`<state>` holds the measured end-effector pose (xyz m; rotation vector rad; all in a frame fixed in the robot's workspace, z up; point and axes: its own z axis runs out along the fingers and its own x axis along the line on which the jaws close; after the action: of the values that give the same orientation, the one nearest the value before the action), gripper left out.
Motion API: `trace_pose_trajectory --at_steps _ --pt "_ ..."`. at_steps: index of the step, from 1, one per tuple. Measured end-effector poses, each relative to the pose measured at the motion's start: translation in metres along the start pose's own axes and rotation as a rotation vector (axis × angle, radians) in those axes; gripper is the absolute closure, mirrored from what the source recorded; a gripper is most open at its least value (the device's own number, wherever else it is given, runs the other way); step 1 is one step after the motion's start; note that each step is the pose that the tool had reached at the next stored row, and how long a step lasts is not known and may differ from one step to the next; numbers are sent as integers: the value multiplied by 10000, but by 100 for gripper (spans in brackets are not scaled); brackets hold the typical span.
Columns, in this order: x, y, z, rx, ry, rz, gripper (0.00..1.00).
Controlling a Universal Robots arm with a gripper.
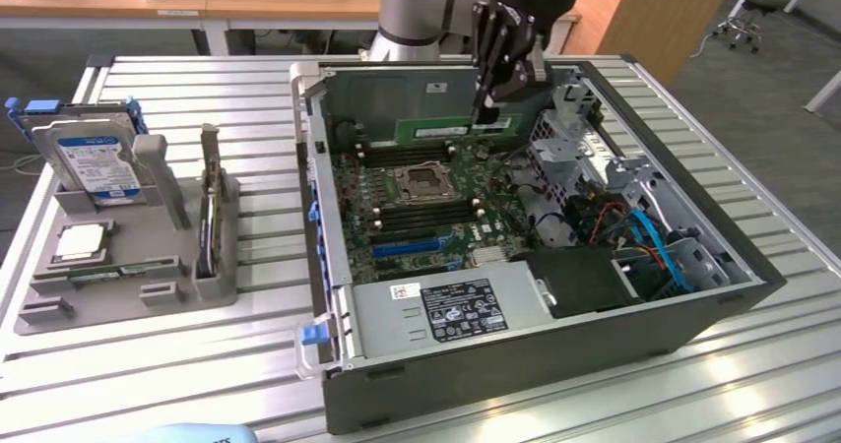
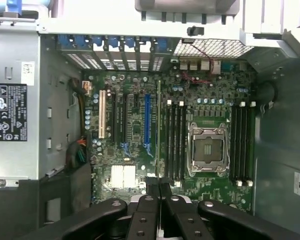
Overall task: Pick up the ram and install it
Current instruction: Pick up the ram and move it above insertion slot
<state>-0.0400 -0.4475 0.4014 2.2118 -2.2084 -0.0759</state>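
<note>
Two fingers (image 2: pixel 152 191) of the gripper (image 1: pixel 487 114), pinched shut on the ram (image 2: pixel 158 130), hang upper-centre in the exterior view over the open case (image 1: pixel 460 389); beyond, tight memory slots (image 2: pixel 175 142) suggest slight tilt could jam it.

I am making out no whole word or number anywhere. Well away from my claw (image 2: pixel 158 184), a black label (image 2: pixel 7 112) on the power supply (image 2: pixel 20 155) is showing white approval symbols and fine print that I am failing to read. Just beside it, a small white sticker (image 2: pixel 27 72) is carrying tiny unreadable print. Far off to my claw's side, the blue label (image 1: pixel 98 162) on the hard drive (image 1: pixel 59 143) is staying illegible too. Another white sticker (image 2: pixel 299 184) on the case wall (image 2: pixel 280 150) is bearing a small dark mark.
</note>
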Motion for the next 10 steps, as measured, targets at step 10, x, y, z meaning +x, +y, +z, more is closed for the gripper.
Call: trace_pose_trajectory --at_steps 10 --pt "-236 -1 17 -1 -3 0 89"
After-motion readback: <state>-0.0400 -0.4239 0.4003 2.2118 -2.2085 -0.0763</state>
